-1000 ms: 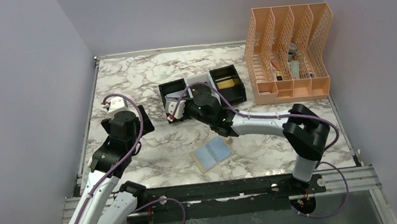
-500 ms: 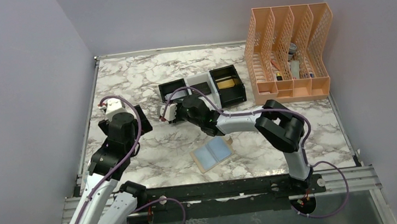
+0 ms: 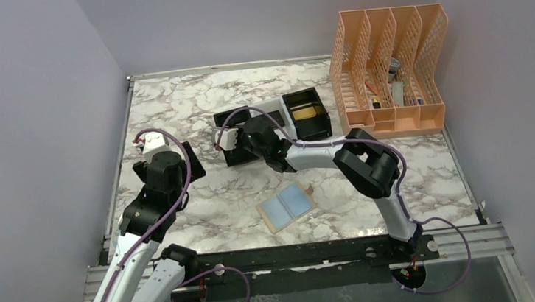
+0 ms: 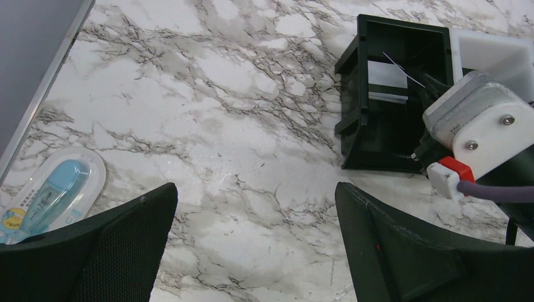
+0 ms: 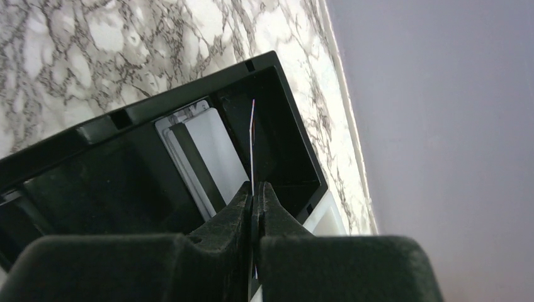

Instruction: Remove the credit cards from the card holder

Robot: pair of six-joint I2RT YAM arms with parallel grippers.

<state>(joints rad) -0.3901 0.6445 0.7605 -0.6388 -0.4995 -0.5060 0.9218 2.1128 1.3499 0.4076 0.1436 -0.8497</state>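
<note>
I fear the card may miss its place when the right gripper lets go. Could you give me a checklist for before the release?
1. Card firmly pinched in the right gripper: ok, held edge-on.
2. Card over the black bin: ok, it stands above the opening.
3. Room inside the bin: ok, only a pale card lies flat on its floor.
4. Left gripper out of the way: ok, open, over bare table.
5. Card holder emptied: cannot tell, pockets too small to read.
</note>
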